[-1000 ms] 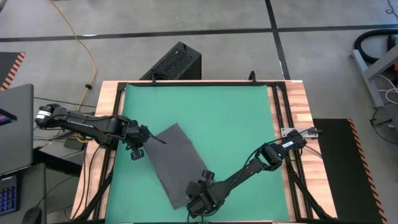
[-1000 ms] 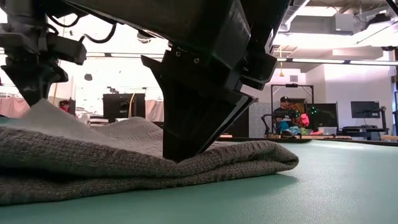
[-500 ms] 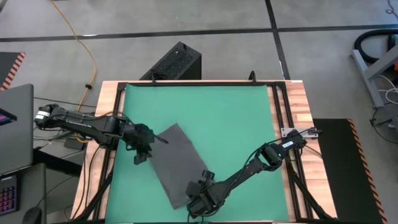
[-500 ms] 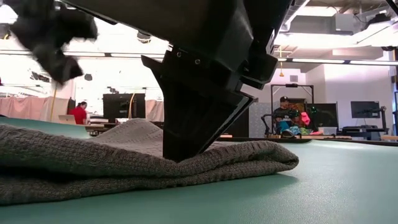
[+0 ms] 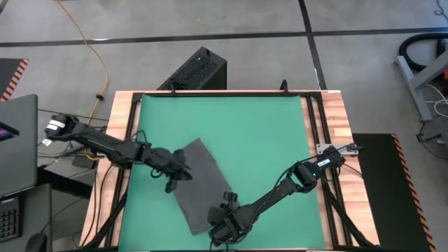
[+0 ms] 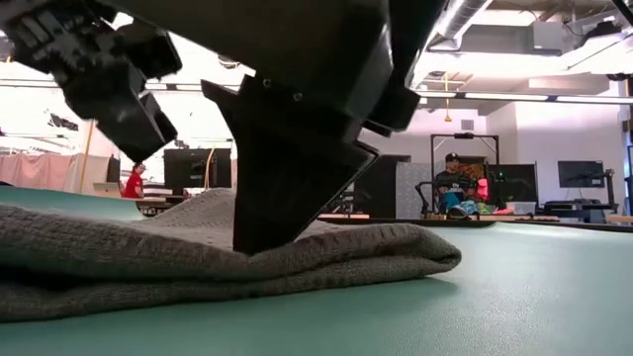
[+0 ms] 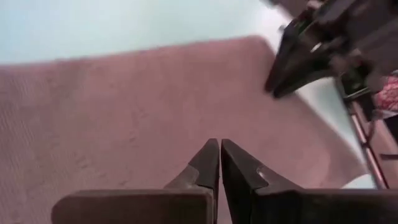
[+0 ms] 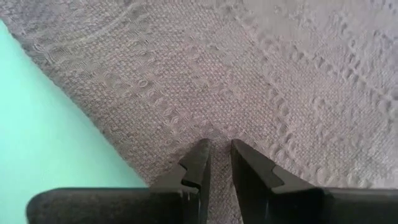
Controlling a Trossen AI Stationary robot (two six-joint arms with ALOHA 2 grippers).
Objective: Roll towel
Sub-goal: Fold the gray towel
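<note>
Left gripper hovers with jaws together; right gripper is low (jaws slightly apart).

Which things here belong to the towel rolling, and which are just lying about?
Job:
- towel on green mat
- left gripper, shut above the towel
- right gripper, tips pressed on the towel

Lying about:
- black box behind the table
- yellow cable
- laptop
</note>
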